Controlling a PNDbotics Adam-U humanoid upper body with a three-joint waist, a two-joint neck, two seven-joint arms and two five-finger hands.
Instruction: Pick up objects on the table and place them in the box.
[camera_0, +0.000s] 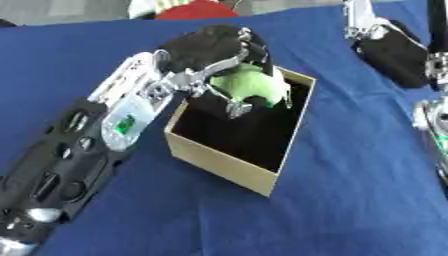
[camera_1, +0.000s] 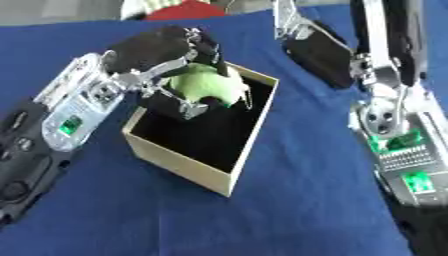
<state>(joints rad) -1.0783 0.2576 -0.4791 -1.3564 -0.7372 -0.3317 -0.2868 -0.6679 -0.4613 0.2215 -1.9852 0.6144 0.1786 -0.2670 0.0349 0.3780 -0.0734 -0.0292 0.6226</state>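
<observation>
Left hand (camera_0: 214, 50) is over the box (camera_0: 223, 162), fingers (camera_0: 238, 107) curled round a light green object (camera_0: 249, 82). The object is soft-looking and rounded; can't make out what it is. It sits in the grip above the far-left part of the box opening, about level with the rim or just above it. Can't tell if it touches the box wall.

The box is open-topped, tan cardboard outside, dark inside. It stands on the worktop (camera_0: 350, 200), which is covered in blue cloth, and is turned askew so one corner points toward the near edge. The interior is too dark to tell if anything lies in it.

The left arm (camera_0: 70, 150) comes in from the near-left corner: black forearm, silver wrist section, a small green-lit patch on it.

Right hand (camera_1: 319, 52) is at the far right, well apart from the box, dark, well above the cloth. Its fingers are apart. The right arm (camera_1: 398, 145) runs down the right edge of the right eye view, silver with green-lit patches.

Something red (camera_0: 201, 10) at the far edge, past the cloth.
</observation>
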